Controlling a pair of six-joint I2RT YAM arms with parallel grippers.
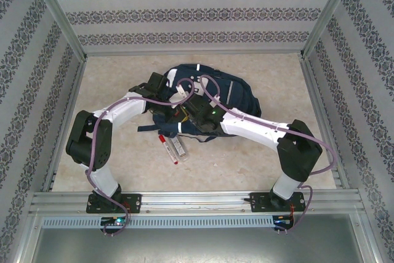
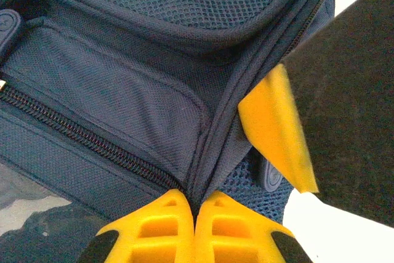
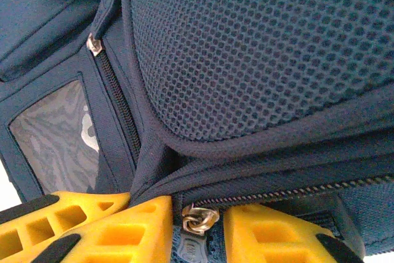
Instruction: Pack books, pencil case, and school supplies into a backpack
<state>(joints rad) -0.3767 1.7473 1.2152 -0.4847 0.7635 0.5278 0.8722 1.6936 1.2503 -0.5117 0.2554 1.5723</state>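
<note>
Though a small mark was moulded into the blue rubber zip tab [image 3: 192, 252], it was too blurred to read. The backpack [image 1: 246, 100] lay on the bench [image 1: 258, 164], with both arms reaching over it. The left fingers [image 2: 166, 229] were pressed together on the backpack [image 2: 123, 90], and a piped navy seam ran down into the line where they met. The right fingers [image 3: 123, 232] stood a little apart against the backpack [image 3: 246, 60]. The brass-coloured zip ring [image 3: 198, 218] and its tab lay in the gap between them; whether they pressed on the tab could not be told. The backpack was navy-blue woven fabric, with a honeycomb mesh panel [image 3: 258, 47] edged in piping, dark zip tracks, a clear window pocket [image 3: 55, 133] and white stripes. Just off the backpack's near edge lay a white marker [image 1: 167, 148] with red ends. The clear pencil case [image 1: 179, 145] lay close alongside the marker, on the side nearer the backpack's middle.
</note>
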